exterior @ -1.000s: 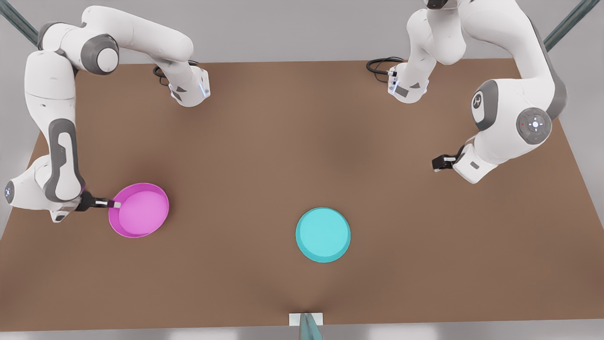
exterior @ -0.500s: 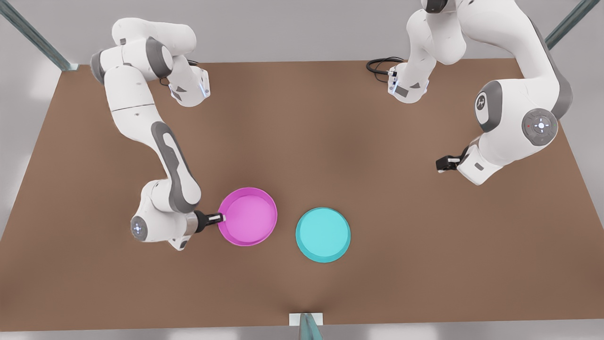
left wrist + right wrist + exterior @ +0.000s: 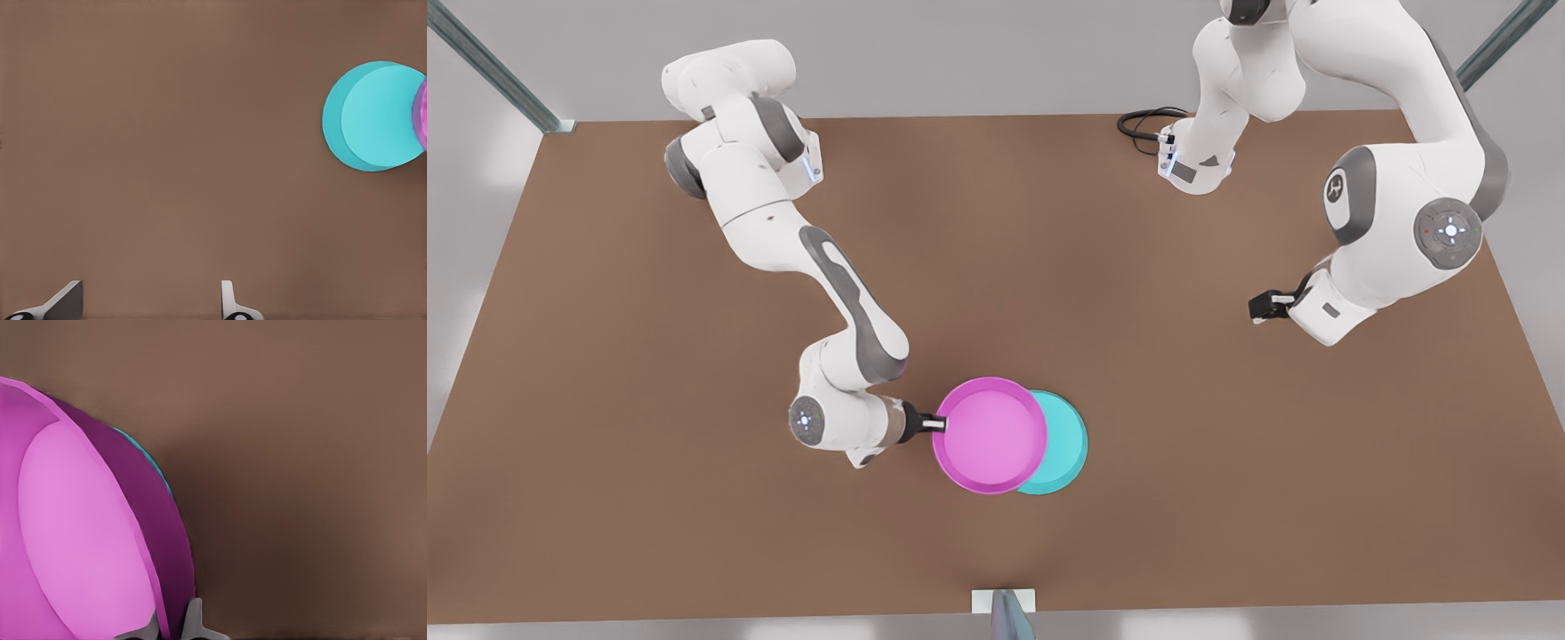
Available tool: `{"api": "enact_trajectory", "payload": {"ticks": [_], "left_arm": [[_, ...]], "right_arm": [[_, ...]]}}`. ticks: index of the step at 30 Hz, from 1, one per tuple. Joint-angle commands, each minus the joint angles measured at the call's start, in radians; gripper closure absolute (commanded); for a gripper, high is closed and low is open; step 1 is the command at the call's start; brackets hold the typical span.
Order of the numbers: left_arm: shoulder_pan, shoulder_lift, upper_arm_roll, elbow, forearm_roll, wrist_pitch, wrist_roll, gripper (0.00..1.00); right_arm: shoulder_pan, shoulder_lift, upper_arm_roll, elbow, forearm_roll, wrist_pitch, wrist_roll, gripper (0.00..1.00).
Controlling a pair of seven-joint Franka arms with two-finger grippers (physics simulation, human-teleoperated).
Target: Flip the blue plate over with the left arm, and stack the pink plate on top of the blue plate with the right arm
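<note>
I see the blue plate (image 3: 1069,444) lying upside down on the table, its flat plain underside facing up. The pink plate (image 3: 991,436) sits rim up, lighter floor showing, overlapping most of the blue one from the front view's left, its rim pinched by the right gripper (image 3: 938,425).
</note>
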Motion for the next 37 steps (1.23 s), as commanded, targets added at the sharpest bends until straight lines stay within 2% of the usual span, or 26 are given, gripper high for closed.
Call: {"api": "enact_trajectory", "payload": {"ticks": [1,10,11,17,19,21,23,25,26,27,29,31,37], "left_arm": [[0.001,-0.004,0.002,0.002,0.002,-0.005,0.005,0.0],[0.002,0.007,0.001,0.094,-0.001,-0.096,0.008,0.0],[0.002,0.004,0.002,0.099,0.002,-0.099,0.005,0.0],[0.001,0.011,-0.005,0.133,-0.048,-0.311,0.015,0.0],[0.001,0.008,-0.001,0.168,-0.054,-0.312,0.015,0.0],[0.013,0.021,0.01,0.166,-0.062,-0.312,0.015,0.0],[0.053,0.027,0.01,0.166,-0.093,-0.297,0.016,0.0],[0.059,0.028,0.008,0.162,-0.096,-0.303,0.016,0.0],[0.073,0.033,0.008,0.159,-0.099,-0.297,0.042,0.0],[0.079,0.057,0.008,0.159,-0.097,-0.295,0.084,0.0],[0.082,0.065,0.008,0.159,-0.104,-0.303,0.087,0.0],[0.085,0.061,0.008,0.159,-0.104,-0.305,0.085,0.0],[0.085,0.062,0.008,0.159,-0.105,-0.348,0.084,0.0]], "right_arm": [[0.022,0.002,0.003,0.002,-0.006,0.041,0.485,0.79],[0.094,0.102,0.003,0.111,-0.005,0.112,0.531,0.79],[0.096,0.102,0.001,0.109,-0.008,0.11,0.529,0.0],[0.1,0.088,-0.008,0.12,-0.014,0.092,0.514,0.0],[0.03,0.03,-0.008,0.108,-0.011,-0.003,0.48,0.0],[-0.134,-0.061,-0.003,0.07,-0.009,-0.285,0.29,0.0],[-0.374,-0.087,-0.006,0.07,-0.018,-0.61,0.018,0.0],[-0.596,-0.114,-0.011,0.114,-0.228,-0.935,-0.351,0.0],[-0.685,-0.246,-0.005,0.146,-0.437,-1.019,-0.609,0.0],[-0.69,-0.373,-0.002,0.143,-0.561,-1.012,-0.746,0.0],[-0.573,-0.643,-0.012,0.028,-0.698,-0.968,-0.746,0.0],[-0.57,-0.867,-0.014,-0.209,-0.706,-0.753,-0.747,0.0],[-0.572,-0.894,-0.014,-0.277,-0.701,-0.729,-0.743,0.0]]}}
